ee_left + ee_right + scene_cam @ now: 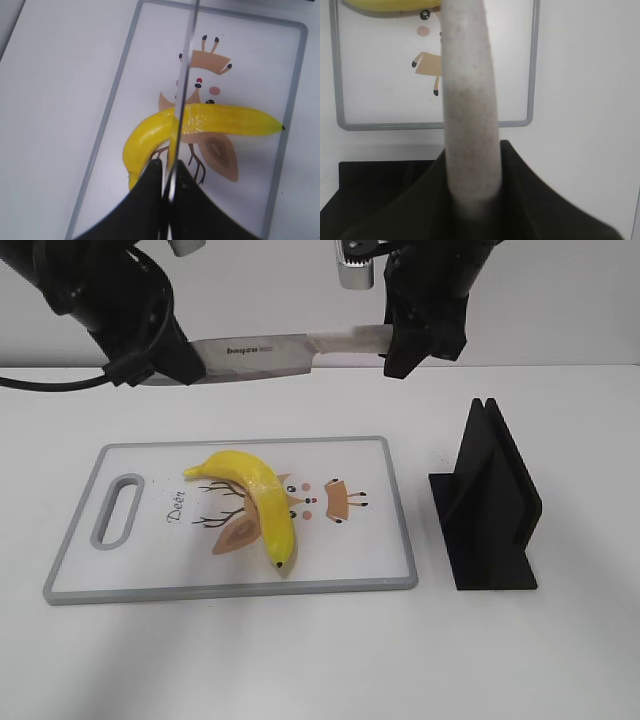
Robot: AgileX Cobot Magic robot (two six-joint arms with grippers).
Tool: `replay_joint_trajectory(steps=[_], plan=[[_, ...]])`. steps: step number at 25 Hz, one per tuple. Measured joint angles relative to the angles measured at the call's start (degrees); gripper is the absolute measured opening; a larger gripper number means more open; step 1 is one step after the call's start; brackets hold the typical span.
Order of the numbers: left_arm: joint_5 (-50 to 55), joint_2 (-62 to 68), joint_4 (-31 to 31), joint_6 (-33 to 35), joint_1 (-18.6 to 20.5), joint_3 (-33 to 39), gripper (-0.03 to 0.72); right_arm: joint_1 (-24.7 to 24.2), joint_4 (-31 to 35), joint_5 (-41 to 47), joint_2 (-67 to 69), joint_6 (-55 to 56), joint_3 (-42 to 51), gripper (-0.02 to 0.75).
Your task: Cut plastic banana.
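Observation:
The plastic banana [258, 502] lies on the white cutting board [230, 590], stem at the back left, dark tip toward the front. A knife [260, 352] hangs level above the board, held at both ends. My left gripper [180, 360] is shut on the blade's end. My right gripper [405, 345] is shut on the pale handle. In the left wrist view the jaws [170, 167] pinch the blade [185, 75], whose edge runs across above the banana [225, 120]. In the right wrist view the jaws [472, 147] clasp the handle [467, 75]; the banana [390, 5] shows at the top edge.
A black knife stand [490, 505] stands on the white table to the right of the board. The board has a grey rim [115, 95] and a handle slot [118, 510] at its left end, with a deer drawing under the banana.

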Motion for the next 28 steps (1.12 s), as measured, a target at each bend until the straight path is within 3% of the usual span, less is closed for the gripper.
replay_joint_trajectory(steps=[4, 6, 9, 11, 13, 17, 21, 25, 28], plan=[[-0.1, -0.2, 0.0, -0.1, 0.0, 0.0, 0.008, 0.0, 0.0, 0.0, 0.0, -0.1, -0.3, 0.182], [-0.2, -0.2, -0.7, -0.2, 0.0, 0.0, 0.060, 0.1, 0.3, 0.0, 0.0, -0.1, -0.3, 0.182], [-0.2, -0.2, -1.9, -0.4, -0.1, 0.0, 0.306, 0.2, 0.7, 0.0, 0.0, 0.5, -0.3, 0.175], [-0.1, -0.2, -2.9, -1.2, -0.1, 0.0, 0.541, 0.2, 1.0, 0.0, 0.0, 1.0, -0.3, 0.169], [-0.7, -0.5, -3.3, -3.3, -0.1, 0.0, 0.633, 0.2, 1.1, -0.2, 0.0, 1.6, -0.3, 0.169], [-4.1, -3.1, -1.6, -8.7, -0.2, 0.0, 0.661, 0.2, 0.9, -0.6, 0.0, 2.6, -0.3, 0.169], [-9.1, -7.2, 4.1, -19.7, 1.1, 0.0, 0.659, 0.2, 0.5, -0.6, 0.0, 4.3, -0.3, 0.169], [-9.4, -11.1, 10.7, -35.7, 6.1, 0.0, 0.650, 0.2, 0.5, -0.6, -0.5, 9.2, -0.3, 0.169], [-4.6, -13.7, 14.6, -45.0, 10.7, 0.0, 0.625, 0.2, 0.5, -0.6, -1.9, 19.0, -0.3, 0.169]])
